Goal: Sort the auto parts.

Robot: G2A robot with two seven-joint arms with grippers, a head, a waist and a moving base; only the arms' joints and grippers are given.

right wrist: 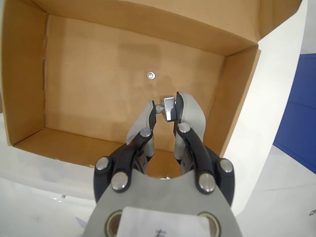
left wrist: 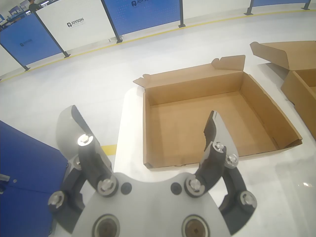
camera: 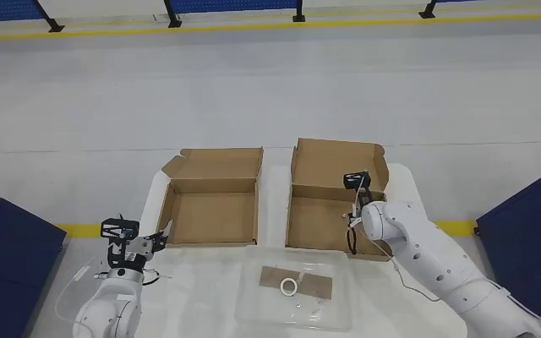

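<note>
Boxes of brown cardboard, lids back, side by side mid-frame in the top view: left box (camera: 211, 218) bare inside, right box (camera: 317, 221) with a small silver nut (right wrist: 151, 75) on its floor. Below them, clear plastic tray (camera: 254, 306) holding a cardboard strip (camera: 317, 283) and a white ring (camera: 289, 287).

White table (camera: 211, 270) underneath; pale grey floor (camera: 254, 84) beyond, yellow line (camera: 254, 25) and blue panels (left wrist: 138, 3) along the upper edge.

Left gripper (camera: 161, 237) at lower left, jaws wide apart. Right gripper (right wrist: 166, 102) clamped on metal part (right wrist: 169, 110) above the right box's floor: shiny silver, blocky head on a short round stem.
</note>
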